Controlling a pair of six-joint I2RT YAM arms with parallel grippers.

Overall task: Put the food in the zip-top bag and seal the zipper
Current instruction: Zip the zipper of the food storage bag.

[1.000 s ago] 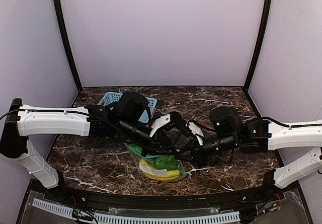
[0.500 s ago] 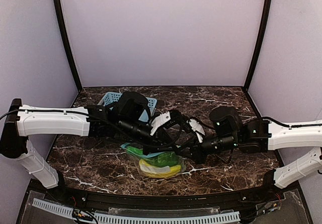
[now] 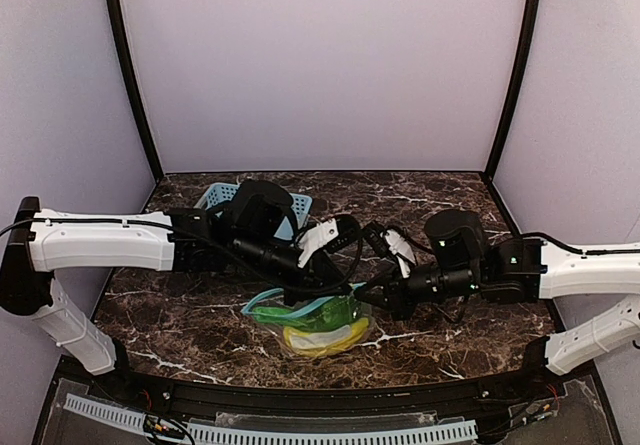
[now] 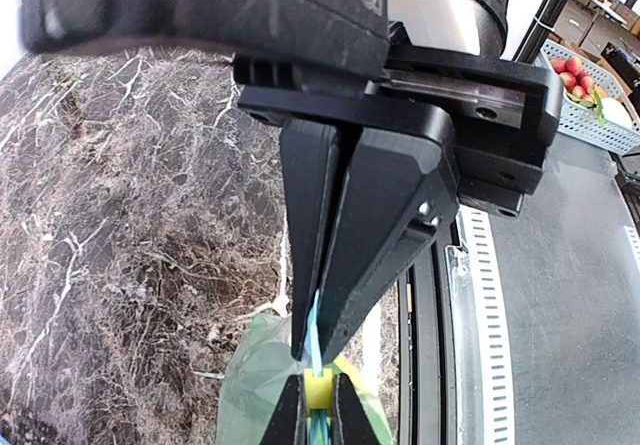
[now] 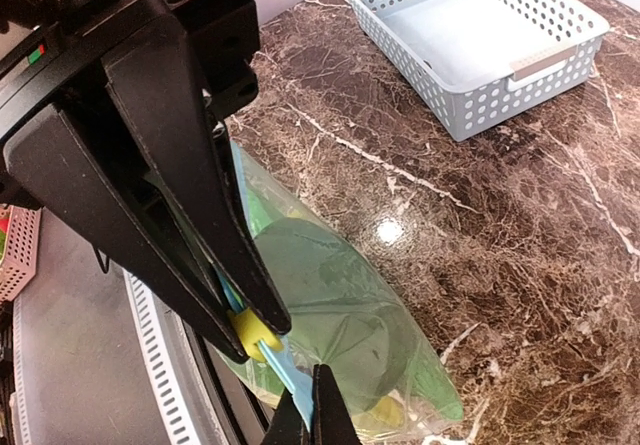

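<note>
Pinching the zipper (image 5: pixel 287 367), the left claw (image 4: pixel 311 351) and right claw (image 5: pixel 252 337) are both pressed together on it; the zip-top bag (image 3: pixel 318 323) holds the food (image 5: pixel 330 305).

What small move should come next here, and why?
Probably the left gripper, shut on the yellow slider, should draw it along the blue zipper strip, away from the right gripper. The right gripper pinches the strip right beside the slider, and the food already lies inside the bag. How much is sealed cannot be seen.
</note>
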